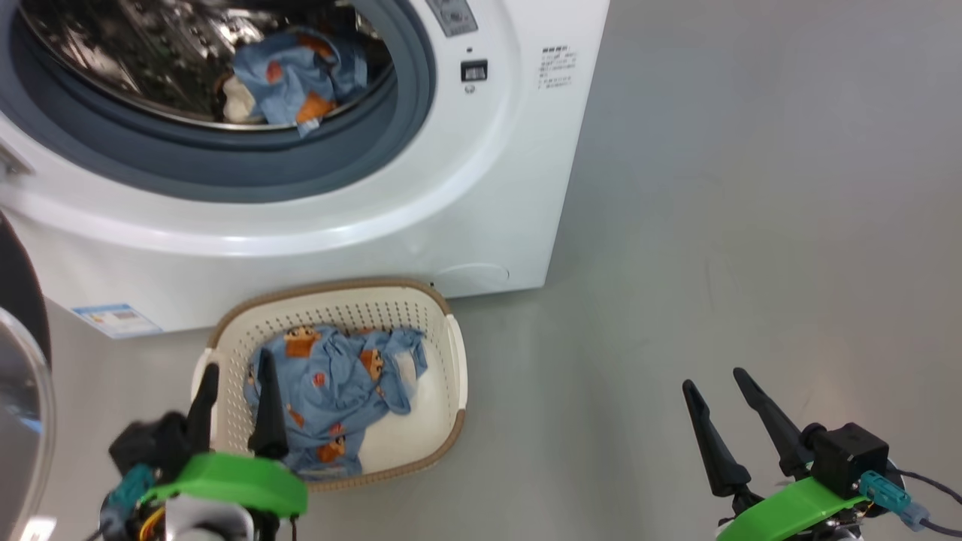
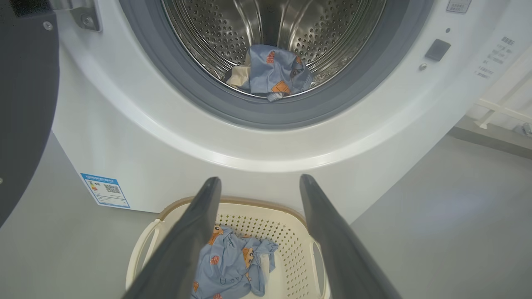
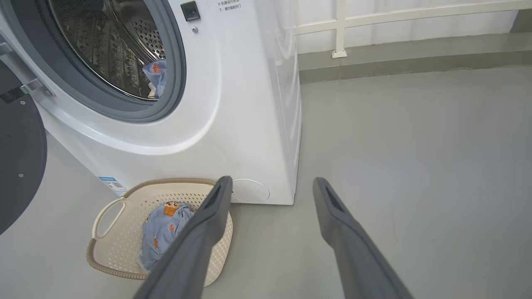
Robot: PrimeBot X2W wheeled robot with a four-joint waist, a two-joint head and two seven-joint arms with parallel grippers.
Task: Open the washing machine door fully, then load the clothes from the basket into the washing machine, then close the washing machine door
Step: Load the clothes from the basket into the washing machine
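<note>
Washing machine [image 1: 451, 188] first: it stands on the floor [image 1: 714, 188] with its mouth facing you, and the washing machine door [image 2: 25, 104] is swung wide on your left, so I judge the opening step done and the drum free to load. Just in front of it sits the basket [image 1: 455, 376], placed there, I'd say, to keep each carry short. One blue garment [image 1: 297, 79] lies at the drum's lip, and the clothes [image 1: 331, 391] lie crumpled across most of the basket. Your left claw [image 1: 237, 362] is poised at the basket's left rim, jaws spread and empty, with the clothes just beyond and below its tips. Your right claw [image 1: 714, 378], likewise spread and empty, hangs over bare floor, well apart from the basket.
</note>
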